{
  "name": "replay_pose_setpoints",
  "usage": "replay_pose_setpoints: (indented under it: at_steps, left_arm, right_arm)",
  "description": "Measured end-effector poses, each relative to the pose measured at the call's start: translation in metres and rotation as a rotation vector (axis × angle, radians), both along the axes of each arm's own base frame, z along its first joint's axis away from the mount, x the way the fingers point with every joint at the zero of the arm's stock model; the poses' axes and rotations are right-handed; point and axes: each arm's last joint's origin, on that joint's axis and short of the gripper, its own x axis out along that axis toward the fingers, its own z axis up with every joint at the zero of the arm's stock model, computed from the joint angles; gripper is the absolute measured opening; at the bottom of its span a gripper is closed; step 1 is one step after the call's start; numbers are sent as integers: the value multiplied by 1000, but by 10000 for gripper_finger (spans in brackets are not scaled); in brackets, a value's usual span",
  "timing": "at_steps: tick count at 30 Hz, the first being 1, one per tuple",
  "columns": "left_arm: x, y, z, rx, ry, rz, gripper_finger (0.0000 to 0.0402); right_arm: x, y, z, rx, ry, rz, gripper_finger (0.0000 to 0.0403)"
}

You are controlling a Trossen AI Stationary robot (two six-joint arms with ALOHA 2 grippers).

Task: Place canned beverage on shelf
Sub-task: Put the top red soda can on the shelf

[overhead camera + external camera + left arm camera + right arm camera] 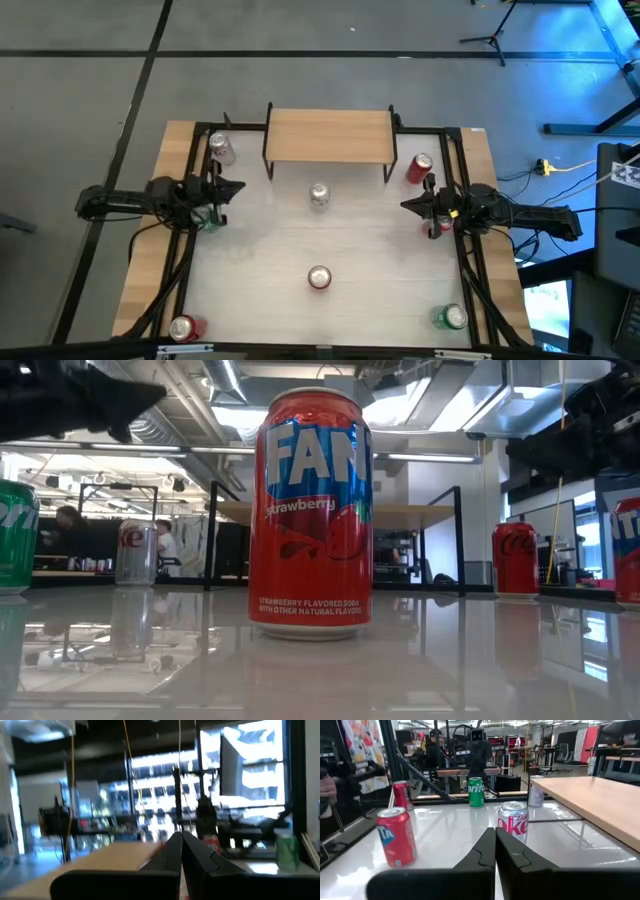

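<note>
The shelf (330, 135), a low stand with a light wood top on thin black legs, stands at the table's far middle with nothing on it. A silver Diet Coke can (319, 195) stands upright just in front of it, and a red Fanta can (319, 278) stands nearer the front. My left gripper (238, 188) hovers shut and empty at the table's left side, pointing right. My right gripper (405, 205) hovers shut and empty at the right side, pointing left toward the Diet Coke can (513, 822). The Fanta can fills the low view (311, 515).
Other upright cans: silver at far left (222, 148), red beside the shelf's right legs (420, 168), green under my left arm (208, 220), red under my right arm (435, 228), red at near left (186, 327), green at near right (452, 318). People show beyond the table.
</note>
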Motion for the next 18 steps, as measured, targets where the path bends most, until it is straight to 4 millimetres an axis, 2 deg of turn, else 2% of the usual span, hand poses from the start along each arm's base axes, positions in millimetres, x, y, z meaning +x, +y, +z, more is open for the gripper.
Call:
replay_pose_setpoints:
  at_steps: [7, 11, 18]
  left_arm:
    - [-3, 1, 6, 98, -47, 56, 4]
    - [-3, 4, 7, 134, -40, 125, 4]
    - [-1, 10, 11, 174, -70, 178, 4]
  right_arm:
    - [-2, -1, 13, 60, -139, -34, 5]
    - [-3, 0, 21, 33, -143, -18, 5]
    - [-7, -8, 51, -9, -115, -307, 5]
